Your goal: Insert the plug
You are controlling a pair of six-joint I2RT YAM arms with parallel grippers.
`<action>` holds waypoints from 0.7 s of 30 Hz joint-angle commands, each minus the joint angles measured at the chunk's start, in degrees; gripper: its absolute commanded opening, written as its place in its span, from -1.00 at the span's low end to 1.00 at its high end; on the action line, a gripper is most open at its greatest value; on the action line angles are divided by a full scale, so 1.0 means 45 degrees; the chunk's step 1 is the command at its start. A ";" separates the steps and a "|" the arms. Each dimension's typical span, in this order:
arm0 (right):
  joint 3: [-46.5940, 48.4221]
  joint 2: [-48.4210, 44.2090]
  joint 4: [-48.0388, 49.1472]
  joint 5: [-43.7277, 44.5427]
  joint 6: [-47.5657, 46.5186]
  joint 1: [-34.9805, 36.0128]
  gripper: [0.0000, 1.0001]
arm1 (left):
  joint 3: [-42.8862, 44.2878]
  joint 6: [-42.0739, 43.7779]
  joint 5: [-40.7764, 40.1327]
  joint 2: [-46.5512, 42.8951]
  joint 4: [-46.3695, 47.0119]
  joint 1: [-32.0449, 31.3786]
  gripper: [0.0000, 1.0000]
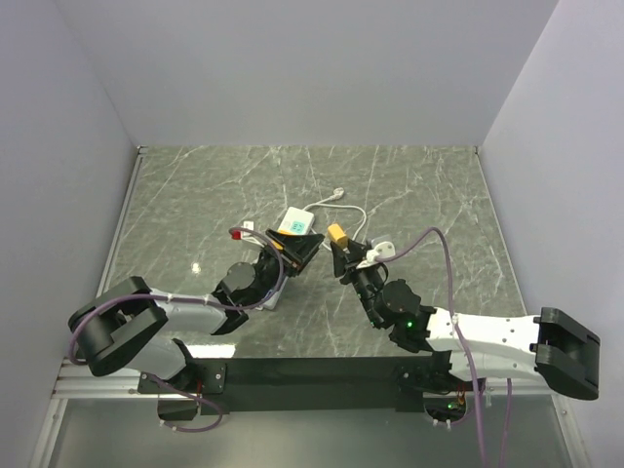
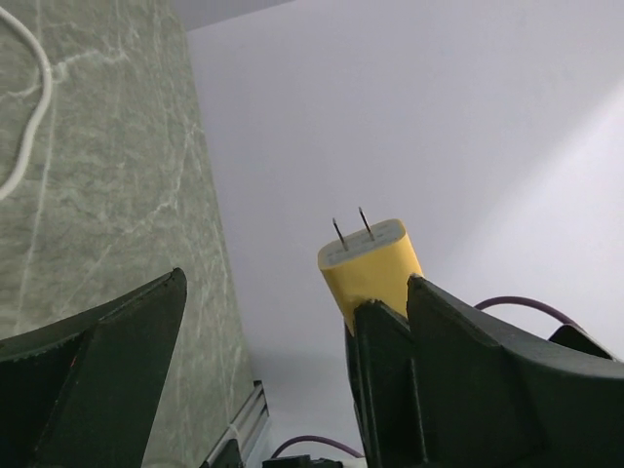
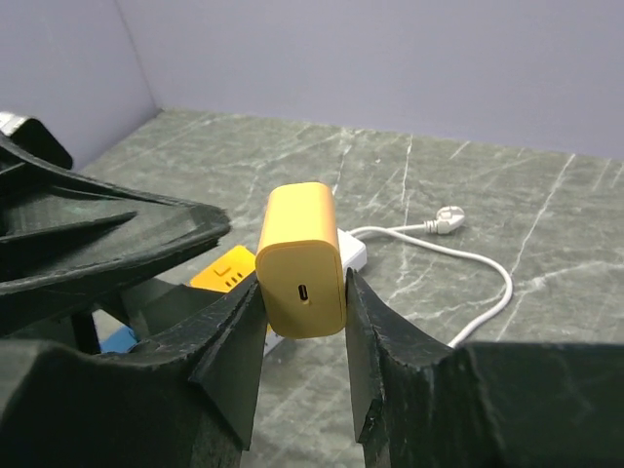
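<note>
Right hand [image 3: 302, 290] pinches the yellow plug [image 3: 300, 244].
Left hand [image 1: 292, 250] gapes wide; unbraced, the white socket block [image 1: 297, 224] may skid when pushed.

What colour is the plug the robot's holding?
The plug is yellow-orange; the right wrist view shows it best.

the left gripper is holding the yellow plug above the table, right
Not quite: it is the right gripper that holds the yellow plug above the table. The right wrist view shows the plug clamped in that gripper.
</note>
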 commanded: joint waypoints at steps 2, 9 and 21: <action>0.0053 -0.0727 -0.1135 -0.0147 0.0238 -0.0319 -1.00 | -0.0723 0.0710 -0.0172 -0.0658 0.1351 0.0278 0.99; 0.0110 -0.2269 -0.3460 -0.1863 0.1429 -0.2287 -1.00 | -0.1252 0.3611 -0.1264 -0.3641 -0.0987 0.0513 0.99; 0.2962 -0.2329 -0.7311 -0.5147 0.1860 -0.4363 -1.00 | 0.2690 1.1625 -0.4196 -0.2165 -0.8237 0.0319 0.92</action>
